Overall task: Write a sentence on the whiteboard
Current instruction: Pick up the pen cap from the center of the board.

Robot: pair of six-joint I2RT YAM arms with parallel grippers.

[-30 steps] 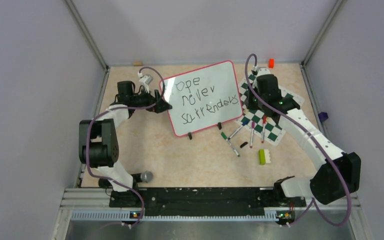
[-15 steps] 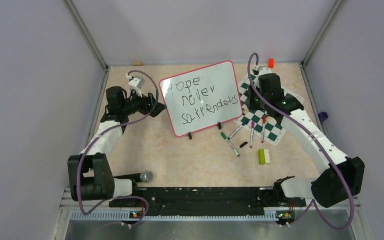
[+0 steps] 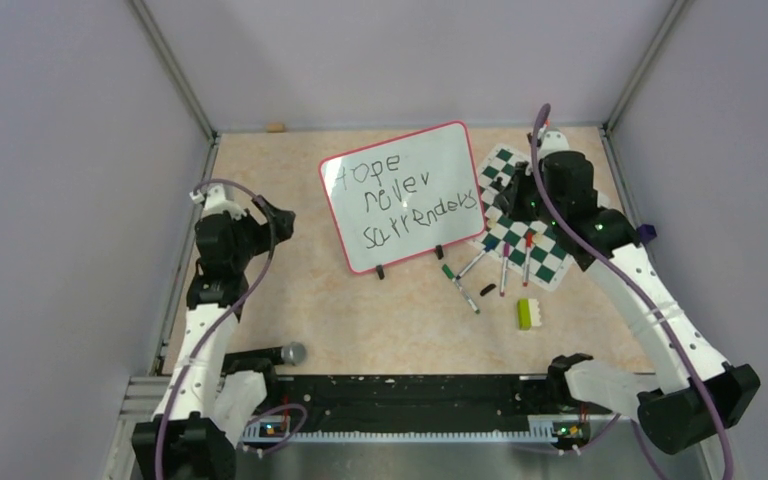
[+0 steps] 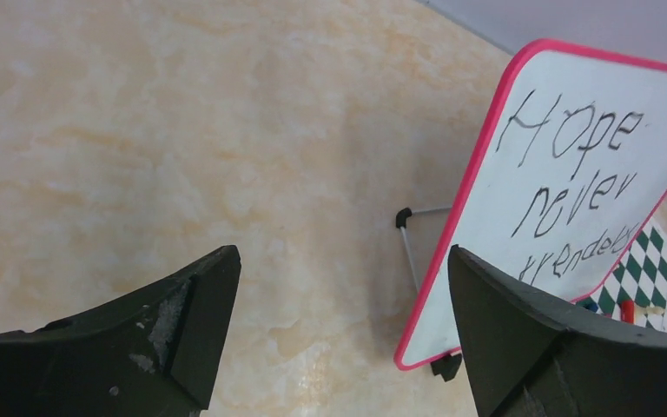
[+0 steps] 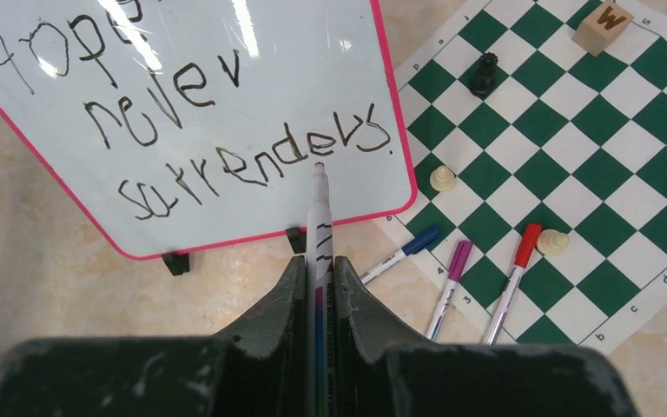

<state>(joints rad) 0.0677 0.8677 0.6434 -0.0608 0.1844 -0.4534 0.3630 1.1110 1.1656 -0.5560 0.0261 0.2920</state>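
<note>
The whiteboard [image 3: 445, 160] is marked with the sentence [image 3: 400, 195]; a marker [image 5: 319, 226] is clamped by the right gripper [image 5: 318, 265]; the left gripper [image 4: 340, 261] is spread wide.

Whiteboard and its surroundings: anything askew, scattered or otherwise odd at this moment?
The whiteboard stands skewed to the table edges, its sentence in uneven letters. Loose markers lie strewn across the chess mat's near edge, a small black cap-like piece beside them on the table. Nothing looks spilled or broken.
</note>
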